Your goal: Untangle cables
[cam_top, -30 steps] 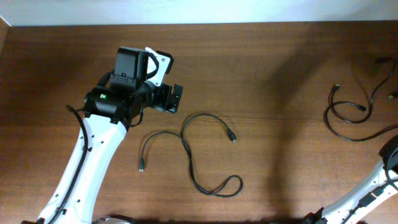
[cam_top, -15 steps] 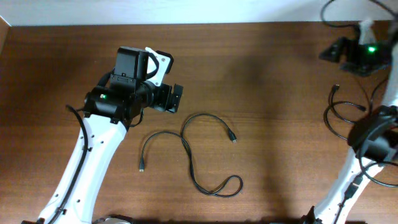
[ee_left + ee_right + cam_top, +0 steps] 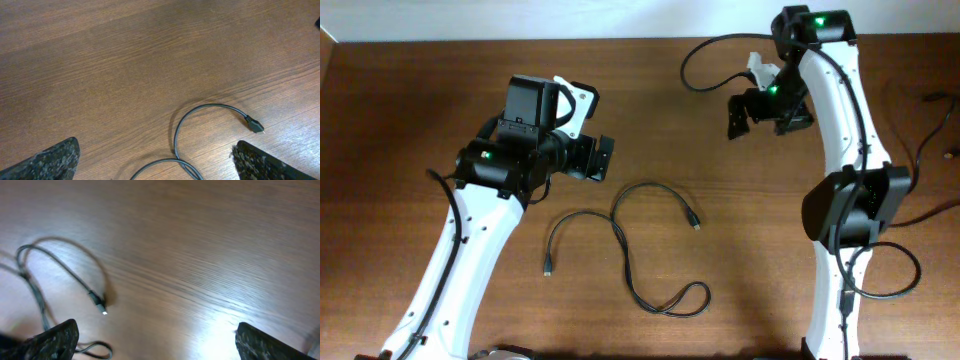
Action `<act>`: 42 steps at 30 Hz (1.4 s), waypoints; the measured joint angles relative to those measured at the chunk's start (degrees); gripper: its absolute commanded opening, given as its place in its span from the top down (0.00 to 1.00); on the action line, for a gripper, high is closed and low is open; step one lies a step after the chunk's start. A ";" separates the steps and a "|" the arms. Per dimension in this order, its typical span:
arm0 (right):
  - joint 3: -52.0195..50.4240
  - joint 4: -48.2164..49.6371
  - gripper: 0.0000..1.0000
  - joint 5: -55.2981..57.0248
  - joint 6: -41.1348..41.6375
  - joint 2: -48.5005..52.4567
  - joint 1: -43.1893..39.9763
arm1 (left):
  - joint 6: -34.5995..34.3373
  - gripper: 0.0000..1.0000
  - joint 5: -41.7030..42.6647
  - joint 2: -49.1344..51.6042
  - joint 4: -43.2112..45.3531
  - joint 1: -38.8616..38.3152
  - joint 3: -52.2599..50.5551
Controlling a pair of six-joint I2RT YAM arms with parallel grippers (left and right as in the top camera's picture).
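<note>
Left gripper (image 3: 603, 158): fingers wide apart, holding nothing; it hangs just up-left of the centre cable.
Centre cable (image 3: 623, 262): lies loose on the wooden table (image 3: 770, 260), well apart from the other cords. Both plug ends are free, there is one crossing near its upper bend, and a narrow loop at the bottom. One cord or two, cannot tell.
Right gripper (image 3: 157, 325): jaws apart and empty, over bare wood.
Right-edge cords (image 3: 922, 148): only scraps show past the right arm (image 3: 845, 200); tangled or not, cannot tell.
Progress: judged partway. One cable lies separate; its crossing, and whatever sits at the right edge, are left to do.
Overhead only: both arms, the right-edge cords, the centre cable's whole run.
Left wrist only: a sharp view of one plug (image 3: 255, 125) and its curve.
Right wrist: blurred; the same cable at frame left.
</note>
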 measured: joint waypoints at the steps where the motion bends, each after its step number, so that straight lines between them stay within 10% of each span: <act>1: -1.14 0.11 0.00 1.57 1.20 -2.99 -0.20 | 0.00 0.01 0.00 0.00 -0.02 0.00 0.00; 9: -25.03 0.07 0.00 4.22 3.15 -34.56 -0.17 | 0.00 0.01 0.11 -0.07 -0.09 0.00 0.02; 15: -44.41 7.74 0.00 3.19 3.34 -34.73 4.96 | 0.00 0.01 0.20 -0.11 -0.02 0.00 0.02; 42: -63.06 37.81 0.06 -0.83 2.58 -34.34 38.88 | -3.87 0.01 -14.40 0.72 -2.99 12.44 0.02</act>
